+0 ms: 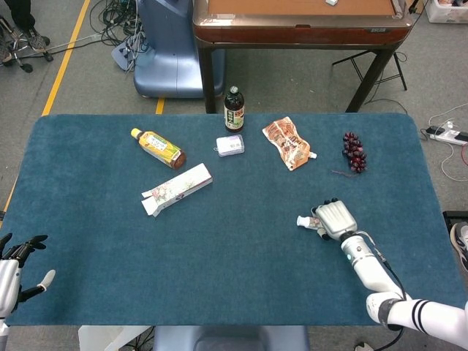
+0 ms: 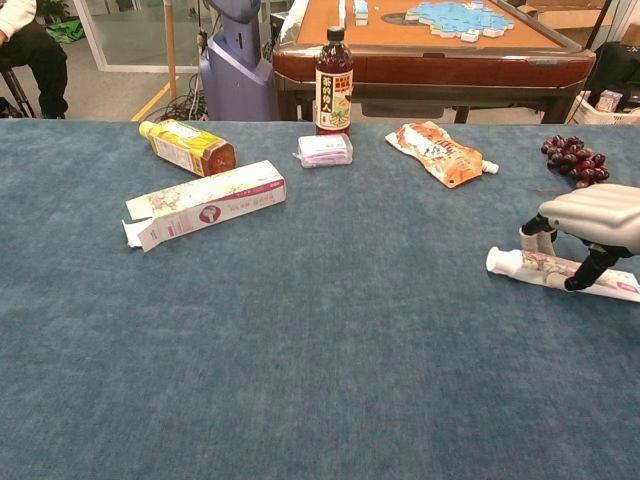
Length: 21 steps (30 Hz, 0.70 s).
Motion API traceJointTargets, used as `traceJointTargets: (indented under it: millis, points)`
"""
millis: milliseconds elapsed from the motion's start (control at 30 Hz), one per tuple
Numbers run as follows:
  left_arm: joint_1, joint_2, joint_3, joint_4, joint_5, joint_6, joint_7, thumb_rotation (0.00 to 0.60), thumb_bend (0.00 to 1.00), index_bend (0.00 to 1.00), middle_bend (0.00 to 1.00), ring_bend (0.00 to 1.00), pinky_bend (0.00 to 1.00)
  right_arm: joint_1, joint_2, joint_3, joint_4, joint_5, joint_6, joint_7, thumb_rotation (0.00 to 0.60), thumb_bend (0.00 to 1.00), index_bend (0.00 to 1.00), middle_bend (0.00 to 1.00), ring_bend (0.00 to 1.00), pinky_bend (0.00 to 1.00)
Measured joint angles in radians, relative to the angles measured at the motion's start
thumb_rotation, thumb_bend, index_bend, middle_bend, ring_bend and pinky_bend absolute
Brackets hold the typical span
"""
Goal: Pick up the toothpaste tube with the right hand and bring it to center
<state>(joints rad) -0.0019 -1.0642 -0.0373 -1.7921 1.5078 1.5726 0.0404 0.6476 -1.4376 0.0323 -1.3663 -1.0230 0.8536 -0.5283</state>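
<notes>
blue felt table (image 1: 219,278) with the toothpaste tube (image 2: 540,268) lying flat at right, the right hand (image 2: 590,222) straddling it, grip unclear, carry to center not yet begun.

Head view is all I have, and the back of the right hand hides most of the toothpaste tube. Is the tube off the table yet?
Observer: No. In the chest view the toothpaste tube lies flat on the table, with its cap end pointing toward the robot's left.
Operator: Where do the fingers sit?
Observer: The right hand arches over the tube. One finger comes down behind it near the cap and another comes down in front. I cannot tell whether they press it.
Operator: Does any tube stick out on the far side of the hand?
Observer: Yes. The flat tail runs out from under the hand to the right edge of the chest view.
</notes>
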Motion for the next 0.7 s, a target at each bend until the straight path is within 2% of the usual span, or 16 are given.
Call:
traceJointTargets:
  millis: [333,700]
  points:
    - [0.000,0.003,0.000,0.002,0.000,-0.002,-0.005,0.600,0.22,0.22,0.36,0.33,0.04,0.010,0.003,0.004,-0.020,-0.002,-0.007,0.004,0.600,0.72,0.59,0.57,0.40,0.27]
    - [-0.048,0.036,-0.009,-0.004,0.025,-0.057,0.002,0.600,0.22,0.22,0.36,0.33,0.04,0.071,0.084,0.032,-0.120,0.030,-0.096,0.029,0.600,0.86,0.66,0.63,0.49,0.32]
